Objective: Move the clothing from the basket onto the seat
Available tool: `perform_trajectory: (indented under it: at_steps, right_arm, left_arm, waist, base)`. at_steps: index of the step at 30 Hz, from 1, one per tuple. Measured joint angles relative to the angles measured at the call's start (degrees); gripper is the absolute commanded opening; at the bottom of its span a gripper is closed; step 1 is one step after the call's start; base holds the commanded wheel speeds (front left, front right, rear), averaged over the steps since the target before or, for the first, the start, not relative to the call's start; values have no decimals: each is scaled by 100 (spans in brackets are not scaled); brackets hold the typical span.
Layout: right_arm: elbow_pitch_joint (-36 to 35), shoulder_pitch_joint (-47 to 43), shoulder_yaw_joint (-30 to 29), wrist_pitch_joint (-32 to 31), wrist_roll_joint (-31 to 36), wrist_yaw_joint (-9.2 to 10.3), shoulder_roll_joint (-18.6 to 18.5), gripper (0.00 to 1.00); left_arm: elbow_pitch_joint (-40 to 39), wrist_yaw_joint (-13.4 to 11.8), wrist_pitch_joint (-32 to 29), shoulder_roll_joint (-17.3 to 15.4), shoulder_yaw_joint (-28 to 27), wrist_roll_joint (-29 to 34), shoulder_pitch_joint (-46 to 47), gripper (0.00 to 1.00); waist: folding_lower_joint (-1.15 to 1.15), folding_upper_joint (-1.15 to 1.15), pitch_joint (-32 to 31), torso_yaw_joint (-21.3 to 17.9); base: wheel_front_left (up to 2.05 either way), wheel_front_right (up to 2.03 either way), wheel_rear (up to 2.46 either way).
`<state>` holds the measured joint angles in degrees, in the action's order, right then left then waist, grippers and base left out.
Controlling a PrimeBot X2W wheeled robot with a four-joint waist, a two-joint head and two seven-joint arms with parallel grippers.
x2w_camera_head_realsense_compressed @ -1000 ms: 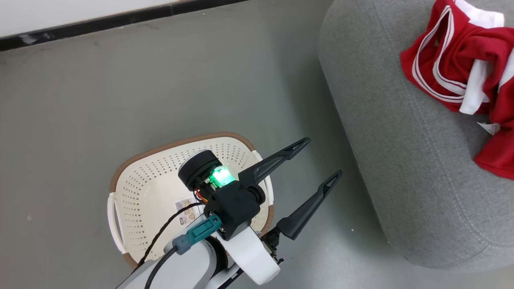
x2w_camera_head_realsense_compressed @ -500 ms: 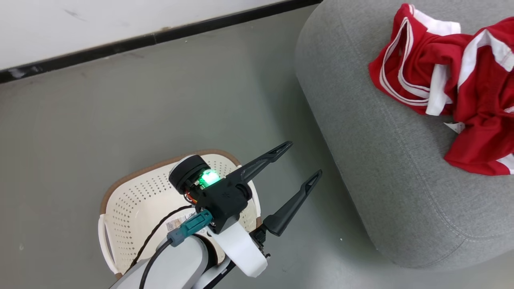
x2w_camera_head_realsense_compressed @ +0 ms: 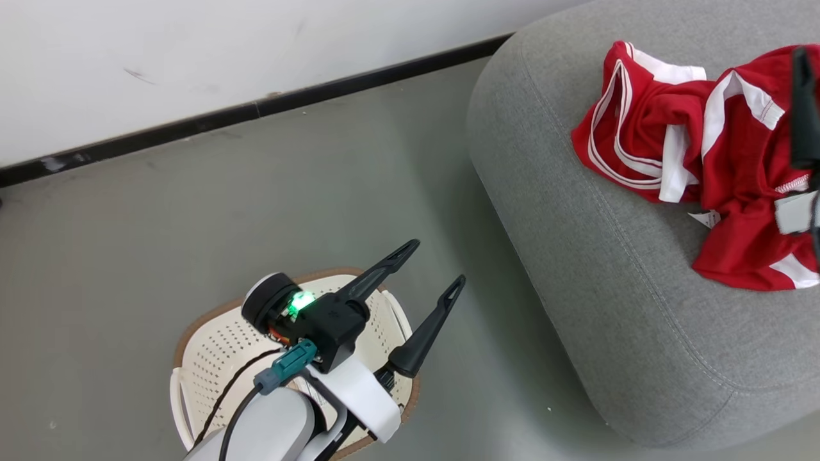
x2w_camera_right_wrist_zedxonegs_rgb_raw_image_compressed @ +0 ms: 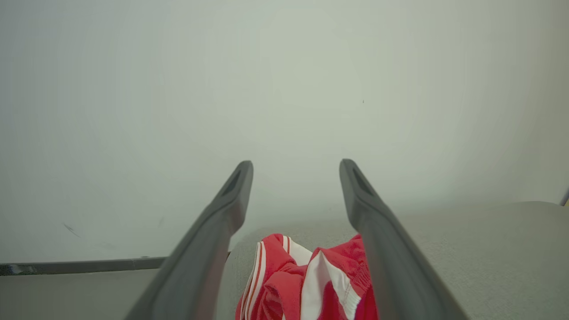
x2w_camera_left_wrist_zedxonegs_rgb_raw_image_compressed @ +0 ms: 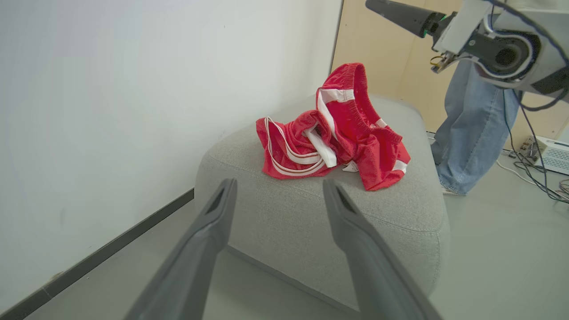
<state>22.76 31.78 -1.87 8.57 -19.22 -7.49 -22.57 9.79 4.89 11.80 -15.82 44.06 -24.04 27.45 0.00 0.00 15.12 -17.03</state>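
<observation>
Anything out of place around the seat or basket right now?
Nothing spilled: the clothing lies in a crumpled heap on the seat, none on the floor. The basket stands upright. One oddity: a person's legs stand close beside the seat.

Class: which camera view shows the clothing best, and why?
The left wrist view: the whole clothing pile sits in frame, unobstructed. The head view crops it at the right edge; the right wrist view catches part of it at the bottom edge.
</observation>
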Motion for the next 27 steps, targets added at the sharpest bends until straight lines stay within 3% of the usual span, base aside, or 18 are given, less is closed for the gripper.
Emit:
perform_trajectory:
  at_steps: [13, 27]
  right_arm:
    - [-371, -367, 724, -2, -120, 0, 346, 100]
    - [-458, -919, 889, 113, 66, 0, 725, 100]
  left_arm:
    - [322, -356, 135, 14, -274, -107, -437, 100]
    - [437, -679, 233, 60, -697, -321, -842, 100]
  waist:
    - [0, 0, -427, 350]
    - [0, 0, -823, 785]
  base:
    - [0, 0, 0]
    - [0, 0, 0]
